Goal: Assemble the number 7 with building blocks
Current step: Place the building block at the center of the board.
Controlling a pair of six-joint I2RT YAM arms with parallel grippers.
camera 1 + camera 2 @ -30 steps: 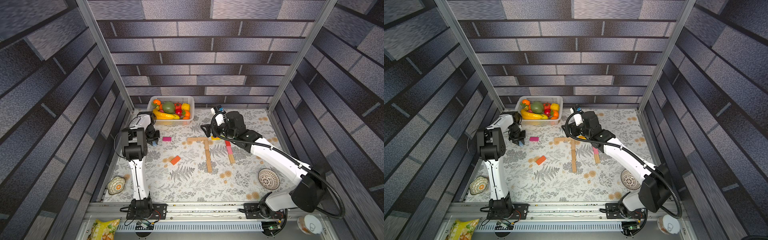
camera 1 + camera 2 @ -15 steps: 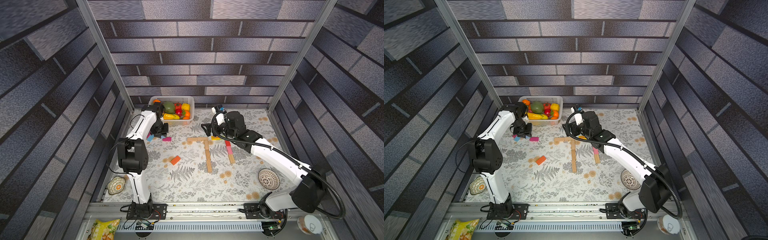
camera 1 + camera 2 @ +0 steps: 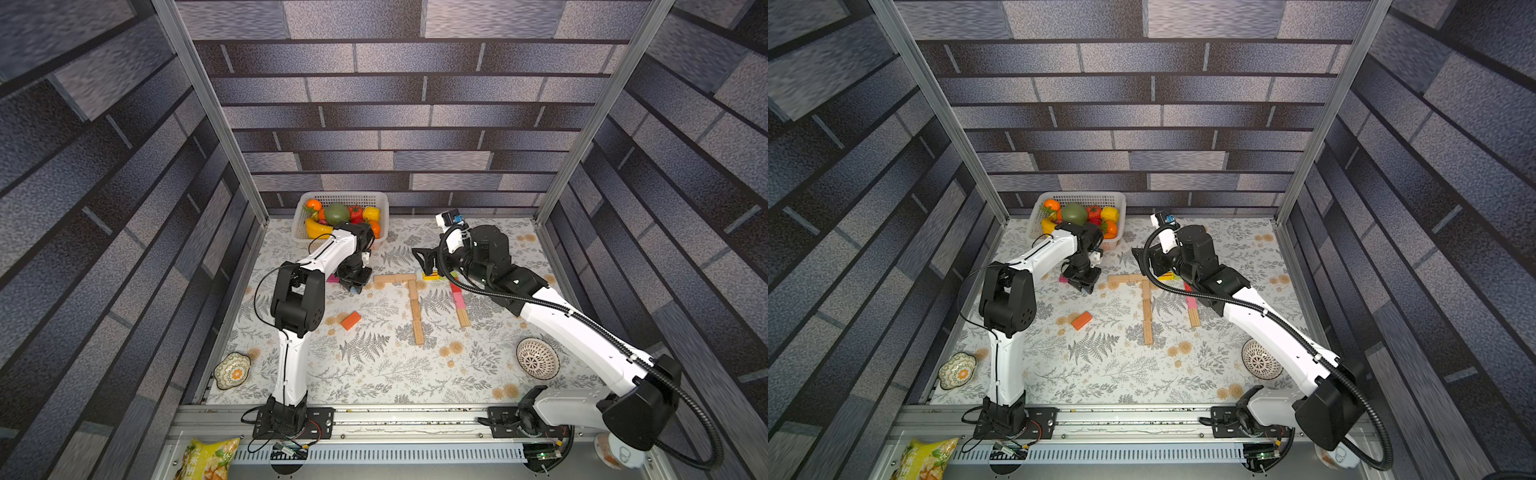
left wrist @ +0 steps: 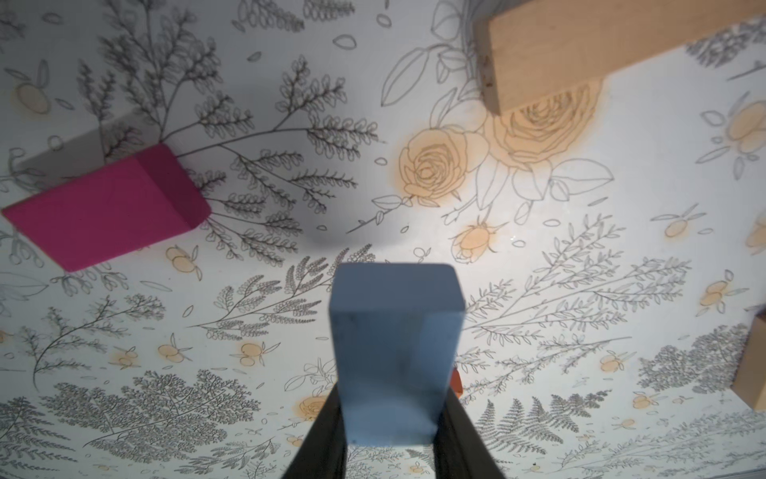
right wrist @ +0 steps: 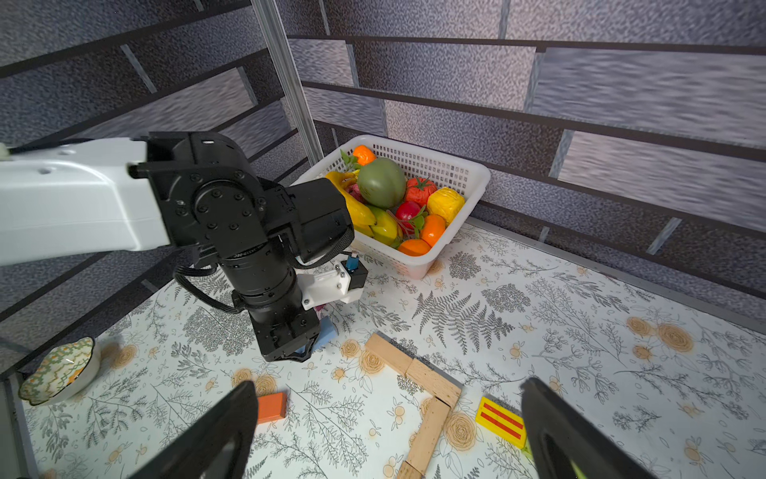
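Pinch of my left tool on blue block, held by one end, low over table. Likely meant to extend bar of number 7 just ahead. Magenta block beside tool. My right tool spread wide, empty, parked above 7's corner, yellow striped block under it.

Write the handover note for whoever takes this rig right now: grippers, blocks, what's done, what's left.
Left gripper: shut on the blue block, low over the mat, between the magenta block and the bar's free end.
Right gripper: open, empty, over the yellow striped block.
Done: tan wood 7 lies flat, short bar joined to long stem.
Loose: orange block; a red-pink-tan row beside the stem.
Left: probably set down the blue block; whether the 7 needs more is unclear.
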